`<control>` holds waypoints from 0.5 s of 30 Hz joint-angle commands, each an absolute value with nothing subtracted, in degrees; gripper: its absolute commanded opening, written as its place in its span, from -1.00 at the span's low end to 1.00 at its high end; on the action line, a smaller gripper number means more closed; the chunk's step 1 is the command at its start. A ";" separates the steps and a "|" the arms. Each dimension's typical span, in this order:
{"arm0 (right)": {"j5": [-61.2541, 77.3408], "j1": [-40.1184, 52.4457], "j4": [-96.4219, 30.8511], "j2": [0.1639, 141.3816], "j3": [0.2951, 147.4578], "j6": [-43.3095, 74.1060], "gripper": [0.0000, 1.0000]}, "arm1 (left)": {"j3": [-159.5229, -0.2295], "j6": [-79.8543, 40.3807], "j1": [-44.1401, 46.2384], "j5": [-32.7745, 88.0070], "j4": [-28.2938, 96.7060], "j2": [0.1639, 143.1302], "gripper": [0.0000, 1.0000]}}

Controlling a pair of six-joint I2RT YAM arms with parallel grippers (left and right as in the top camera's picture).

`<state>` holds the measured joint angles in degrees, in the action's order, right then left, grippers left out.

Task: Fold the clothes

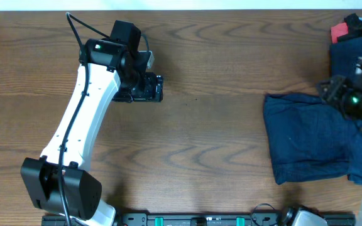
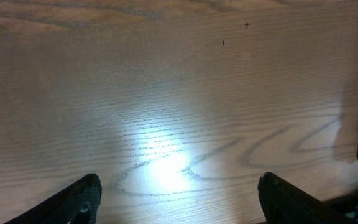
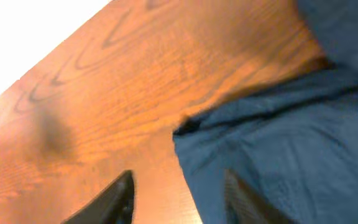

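Dark-blue cloth garments, we count 2: 1 flat garment (image 1: 310, 135), 1 heaped garment (image 1: 357, 53) by 1 red cloth scrap (image 1: 340, 31). Our left gripper (image 2: 179, 193) gapes wide and our right gripper (image 3: 179, 193) is about half open over 1 brown wooden table (image 1: 219, 138).

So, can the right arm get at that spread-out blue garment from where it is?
Probably yes: the right gripper hangs open over the top edge of the spread-out blue garment, and nothing appears to lie between them.

Writing on the dark blue clothes (image 1: 307, 141): none can be read.
Writing on the table (image 1: 219, 125): none, only wood grain and two tiny dark specks.
Labels on the left arm (image 1: 80, 119): none legible.
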<state>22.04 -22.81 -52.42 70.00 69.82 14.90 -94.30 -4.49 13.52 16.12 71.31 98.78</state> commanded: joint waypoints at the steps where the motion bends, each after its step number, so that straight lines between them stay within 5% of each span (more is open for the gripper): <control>1: 14.20 -22.96 -59.31 65.93 68.14 17.02 -0.10 | -94.06 -4.12 13.30 15.79 71.29 97.73 0.64; 6: 6.90 -22.96 -65.91 63.75 61.04 22.20 -0.35 | -94.06 -4.12 13.30 15.79 71.31 97.73 0.64; 15: -2.74 -24.25 -55.88 67.33 40.86 36.71 -0.78 | -94.06 -4.12 13.30 15.79 71.55 97.73 0.65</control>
<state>2.59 -23.11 -57.30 66.50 44.23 29.50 -94.28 -4.49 13.52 16.10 71.40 98.78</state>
